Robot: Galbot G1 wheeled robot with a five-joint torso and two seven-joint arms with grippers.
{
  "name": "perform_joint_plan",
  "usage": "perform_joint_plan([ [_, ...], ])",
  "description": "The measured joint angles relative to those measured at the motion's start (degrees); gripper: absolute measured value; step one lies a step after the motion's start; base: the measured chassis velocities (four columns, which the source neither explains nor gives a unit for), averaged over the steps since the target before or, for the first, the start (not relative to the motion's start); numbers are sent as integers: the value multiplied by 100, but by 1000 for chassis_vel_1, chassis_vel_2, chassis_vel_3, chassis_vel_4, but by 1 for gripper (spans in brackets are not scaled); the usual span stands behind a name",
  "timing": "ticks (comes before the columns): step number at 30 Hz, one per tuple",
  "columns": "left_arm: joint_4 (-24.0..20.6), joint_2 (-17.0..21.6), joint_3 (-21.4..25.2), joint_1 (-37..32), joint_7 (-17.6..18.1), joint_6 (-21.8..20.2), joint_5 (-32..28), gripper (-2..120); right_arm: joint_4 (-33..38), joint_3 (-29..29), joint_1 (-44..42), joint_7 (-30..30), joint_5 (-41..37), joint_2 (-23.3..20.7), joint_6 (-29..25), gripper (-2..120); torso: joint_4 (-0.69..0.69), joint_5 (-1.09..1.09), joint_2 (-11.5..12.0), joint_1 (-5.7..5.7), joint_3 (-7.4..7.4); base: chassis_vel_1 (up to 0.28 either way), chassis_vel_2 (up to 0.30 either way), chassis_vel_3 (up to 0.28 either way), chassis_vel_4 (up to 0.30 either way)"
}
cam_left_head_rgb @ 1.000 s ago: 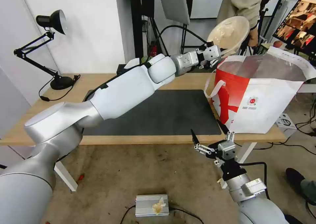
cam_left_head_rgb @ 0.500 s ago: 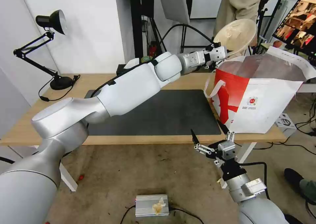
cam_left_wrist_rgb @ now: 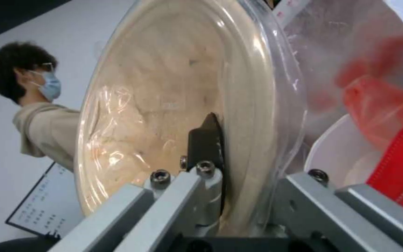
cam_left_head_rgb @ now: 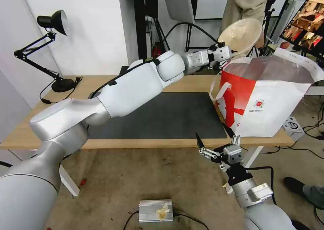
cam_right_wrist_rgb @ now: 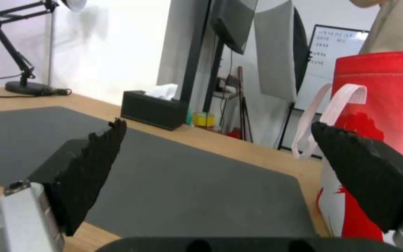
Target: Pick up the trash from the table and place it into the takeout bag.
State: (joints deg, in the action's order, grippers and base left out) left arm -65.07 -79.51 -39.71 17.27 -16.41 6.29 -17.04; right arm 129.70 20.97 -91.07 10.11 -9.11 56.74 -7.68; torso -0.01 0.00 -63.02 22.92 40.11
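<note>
Because it is a thin, shallow disposable dish under a clear film or lid, the tan shallow bowl (cam_left_head_rgb: 242,35) looks light but easily bent and likely slick, so the rim seems the only sensible hold, and a pinch there could let it swing or slip if squeezed too little, or buckle if squeezed too hard. It hangs tilted on edge in the air above the far, open mouth of the takeout bag (cam_left_head_rgb: 266,98), which stands on the table (cam_left_head_rgb: 101,84) just beside the dark mat. The left gripper (cam_left_head_rgb: 223,55) has its fingers clamped on the bowl's lower rim; the wrist view shows a white bowl already inside the foil lining. Against half a second ago, bowl and gripper sit slightly higher and a touch back. The right gripper (cam_left_head_rgb: 216,142) waits above the table's near edge, jaws spread wide, unchanged.
</note>
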Motion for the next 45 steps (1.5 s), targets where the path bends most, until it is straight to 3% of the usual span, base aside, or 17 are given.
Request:
perform_joint_plan([
  [12, 65, -9, -71, 168, -7, -2, -219, 1, 0, 0, 0, 0, 0, 0, 0, 100, 1, 0, 0, 0, 0, 0, 0, 0, 0],
  [25, 571, -660, 317, 37, -195, 329, 1045, 1, 0, 0, 0, 0, 0, 0, 0, 100, 0, 0, 0, 0, 0, 0, 0, 0, 0],
  [31, 859, -1186, 493, -83, -252, 424, 1652, 1, 0, -1, 0, 0, 0, 0, 0, 100, -3, 2, 0, 0, 0, 0, 0, 0, 0],
  [45, 834, -1188, 678, -271, -336, 483, 1919, 1, 0, 0, 0, 0, 0, 0, 0, 100, 1, 0, 0, 0, 0, 0, 0, 0, 0],
])
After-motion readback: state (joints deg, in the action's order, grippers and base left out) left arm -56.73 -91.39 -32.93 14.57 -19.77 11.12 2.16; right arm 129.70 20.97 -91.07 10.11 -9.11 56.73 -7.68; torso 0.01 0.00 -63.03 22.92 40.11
